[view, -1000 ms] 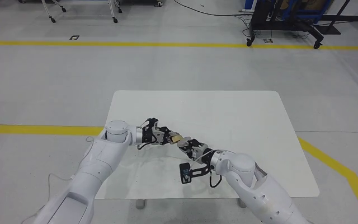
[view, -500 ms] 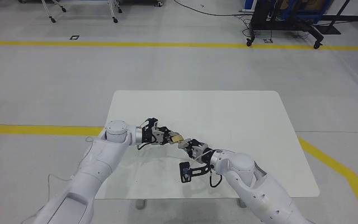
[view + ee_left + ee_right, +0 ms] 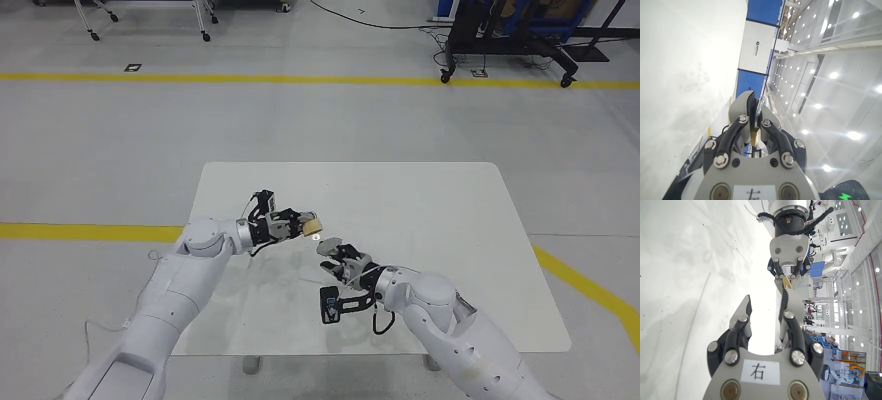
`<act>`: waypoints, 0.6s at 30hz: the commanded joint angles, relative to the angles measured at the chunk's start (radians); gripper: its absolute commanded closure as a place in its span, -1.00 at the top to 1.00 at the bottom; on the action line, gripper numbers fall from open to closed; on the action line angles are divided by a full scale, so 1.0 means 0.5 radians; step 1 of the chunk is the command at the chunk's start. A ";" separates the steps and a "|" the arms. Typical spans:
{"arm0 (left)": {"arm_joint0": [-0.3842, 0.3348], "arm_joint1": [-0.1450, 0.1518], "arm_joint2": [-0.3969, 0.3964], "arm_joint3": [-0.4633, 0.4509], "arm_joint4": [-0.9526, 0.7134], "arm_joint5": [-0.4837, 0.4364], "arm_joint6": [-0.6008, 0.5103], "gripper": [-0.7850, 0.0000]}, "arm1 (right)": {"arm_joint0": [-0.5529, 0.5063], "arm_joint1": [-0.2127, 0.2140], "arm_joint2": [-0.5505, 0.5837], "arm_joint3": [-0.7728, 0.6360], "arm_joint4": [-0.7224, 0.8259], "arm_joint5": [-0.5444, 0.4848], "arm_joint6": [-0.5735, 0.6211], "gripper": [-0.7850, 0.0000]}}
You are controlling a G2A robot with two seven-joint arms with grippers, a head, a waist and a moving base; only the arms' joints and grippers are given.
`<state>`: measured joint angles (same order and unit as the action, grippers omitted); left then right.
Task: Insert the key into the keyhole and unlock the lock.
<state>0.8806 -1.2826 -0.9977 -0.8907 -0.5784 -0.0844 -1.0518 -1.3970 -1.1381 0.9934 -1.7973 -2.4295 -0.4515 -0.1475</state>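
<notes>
From where I stand, the left gripper (image 3: pixel 756 100) is clamped tight on a small brass padlock (image 3: pixel 754 135), held over the white table (image 3: pixel 420 200). Its fingers leave most of the lock's brass body in view. A strip of brass and a blurred bit of silver shackle (image 3: pixel 760 105) show between them. The right gripper (image 3: pixel 767 298) sits just beside the lock, tip to tip with the left one and apart from it, jaws spread wide and holding nothing. One of its fingers hides the lock's near end, so I cannot make out the keyhole or tell whether a key is in it.
</notes>
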 commanded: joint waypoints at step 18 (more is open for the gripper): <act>0.145 0.005 -0.104 -0.192 0.033 -0.661 0.140 -1.00 | -0.074 -0.039 0.091 0.410 0.775 0.735 -0.837 -0.86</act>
<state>0.9525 -1.2794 -1.0510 -0.9869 -0.5630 -0.4151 -0.9818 -1.4393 -1.1541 1.0503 -1.6038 -2.0472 -0.0965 -0.5662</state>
